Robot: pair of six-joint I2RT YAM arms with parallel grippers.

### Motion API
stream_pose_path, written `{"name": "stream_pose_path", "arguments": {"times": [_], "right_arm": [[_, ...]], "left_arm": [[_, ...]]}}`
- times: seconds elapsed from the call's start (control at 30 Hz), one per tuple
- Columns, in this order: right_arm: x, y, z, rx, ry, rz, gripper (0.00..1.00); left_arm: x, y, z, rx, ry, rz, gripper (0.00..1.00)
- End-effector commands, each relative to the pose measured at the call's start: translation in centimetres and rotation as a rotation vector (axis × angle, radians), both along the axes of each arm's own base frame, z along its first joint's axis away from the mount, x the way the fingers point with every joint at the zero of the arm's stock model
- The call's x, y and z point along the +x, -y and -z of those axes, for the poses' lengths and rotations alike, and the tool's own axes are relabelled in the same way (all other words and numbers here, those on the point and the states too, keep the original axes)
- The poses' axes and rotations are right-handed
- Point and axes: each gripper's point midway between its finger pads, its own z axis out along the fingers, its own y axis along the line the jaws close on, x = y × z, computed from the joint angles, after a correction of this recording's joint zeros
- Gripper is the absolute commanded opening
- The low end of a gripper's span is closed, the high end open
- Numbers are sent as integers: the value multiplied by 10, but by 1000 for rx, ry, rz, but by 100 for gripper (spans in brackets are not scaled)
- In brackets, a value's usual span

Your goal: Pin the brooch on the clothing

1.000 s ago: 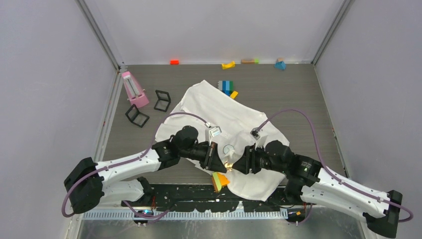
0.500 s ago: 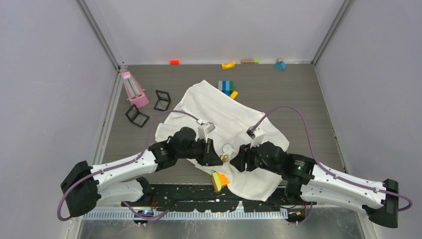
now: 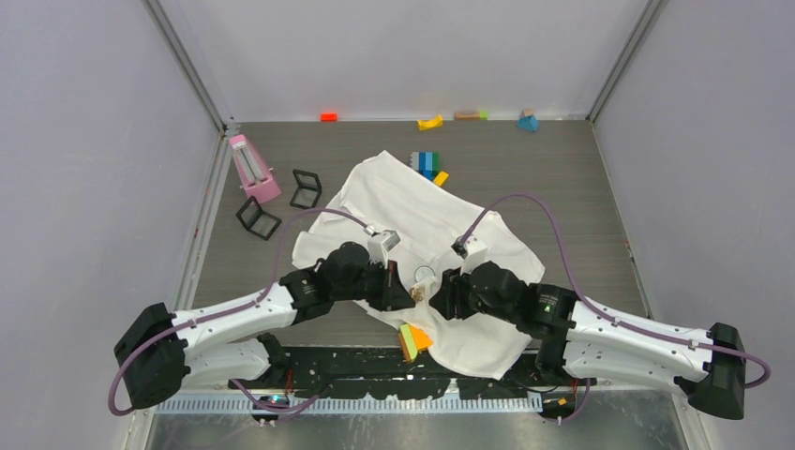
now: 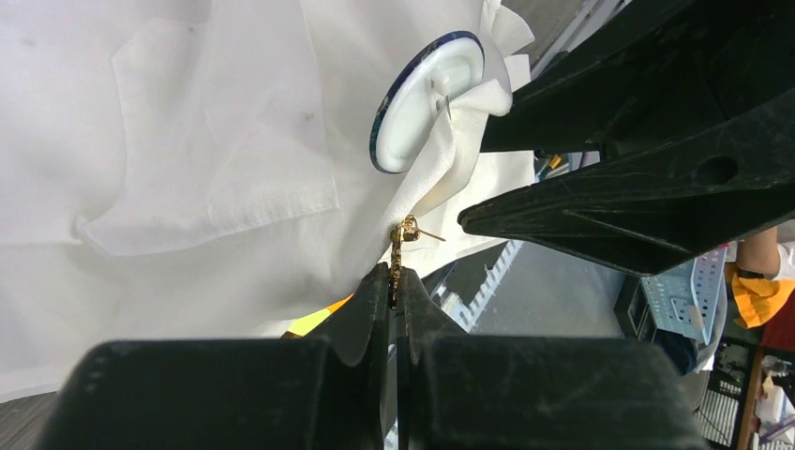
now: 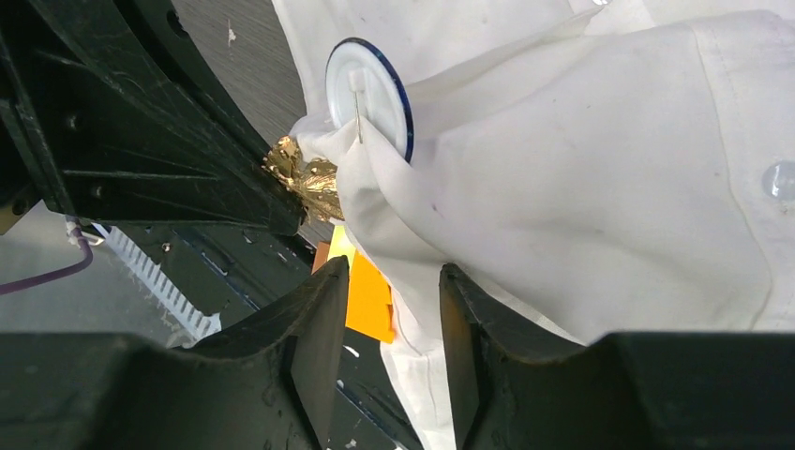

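The brooch shows its white back with a dark-blue rim, and it also shows in the right wrist view. Its gold part is pinched in my left gripper, which is shut on it. The thin pin on the back runs into a bunched fold of the white shirt. My right gripper is open just beside the fold, with shirt fabric hanging by its right finger. In the top view both grippers meet over the shirt at the brooch.
An orange-and-yellow block lies under the shirt's near hem. A pink object and two black-framed cubes stand at the left. Coloured blocks lie by the collar and along the back wall.
Both grippers have moved together away from the near edge and a little left, carrying the brooch and the lifted fold of shirt with them.
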Motion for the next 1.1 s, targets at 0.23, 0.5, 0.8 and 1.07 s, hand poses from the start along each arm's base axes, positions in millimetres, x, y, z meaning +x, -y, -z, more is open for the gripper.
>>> {"name": "stream_pose_path", "arguments": {"times": [0.23, 0.5, 0.8, 1.07], "right_arm": [[17, -7, -28, 43, 114, 24, 49], [30, -20, -22, -30, 157, 7, 53], [52, -8, -8, -126, 214, 113, 30], [42, -8, -27, -23, 201, 98, 3]], "left_arm": [[7, 2, -3, 47, 102, -33, 0], [9, 0, -10, 29, 117, -49, 0], [9, 0, -10, 34, 117, -52, 0], [23, 4, -13, 57, 141, -102, 0]]}}
